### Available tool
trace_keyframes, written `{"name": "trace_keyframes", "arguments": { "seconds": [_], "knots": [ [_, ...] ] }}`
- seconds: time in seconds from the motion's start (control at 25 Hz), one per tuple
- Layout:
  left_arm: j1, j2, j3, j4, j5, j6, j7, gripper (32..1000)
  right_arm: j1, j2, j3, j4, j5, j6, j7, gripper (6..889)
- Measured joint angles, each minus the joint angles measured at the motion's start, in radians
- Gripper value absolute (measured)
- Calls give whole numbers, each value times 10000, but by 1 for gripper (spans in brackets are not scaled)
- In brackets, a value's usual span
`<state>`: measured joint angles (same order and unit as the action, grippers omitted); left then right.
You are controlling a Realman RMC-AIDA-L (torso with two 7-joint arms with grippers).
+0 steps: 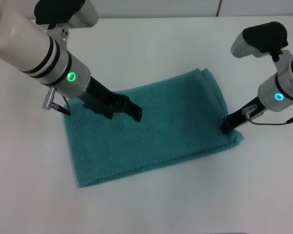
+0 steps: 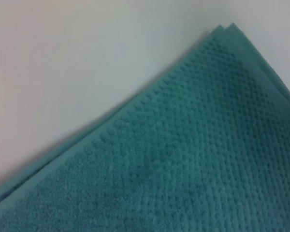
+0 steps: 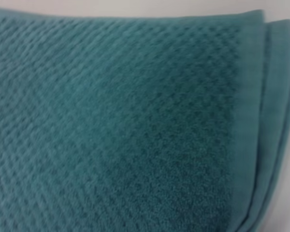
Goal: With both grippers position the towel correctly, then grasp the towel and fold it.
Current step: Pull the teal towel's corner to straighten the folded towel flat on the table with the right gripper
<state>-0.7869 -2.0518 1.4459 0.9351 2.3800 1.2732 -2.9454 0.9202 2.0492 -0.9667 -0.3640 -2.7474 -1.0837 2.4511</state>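
The teal towel (image 1: 161, 131) lies flat on the white table, a slanted rectangle with its long side running from near left to far right. Its waffle weave and layered edges fill the left wrist view (image 2: 183, 159) and the right wrist view (image 3: 111, 121). My left gripper (image 1: 123, 113) hovers over the towel's far-left part, fingers apart with nothing between them. My right gripper (image 1: 226, 127) is down at the towel's right edge, close to the near-right corner, its tip touching the cloth.
The white table (image 1: 151, 204) surrounds the towel on all sides. A thin black cable (image 1: 271, 123) hangs from the right wrist just beyond the towel's right edge. A wall line runs along the far edge of the table.
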Motion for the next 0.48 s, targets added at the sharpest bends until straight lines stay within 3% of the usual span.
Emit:
{"name": "trace_keyframes", "arguments": {
  "seconds": [0.48],
  "knots": [
    [136,28,-47,63,83,0,3,856,-342,166,-42,-777,160,-1874,-908,69]
  ]
}}
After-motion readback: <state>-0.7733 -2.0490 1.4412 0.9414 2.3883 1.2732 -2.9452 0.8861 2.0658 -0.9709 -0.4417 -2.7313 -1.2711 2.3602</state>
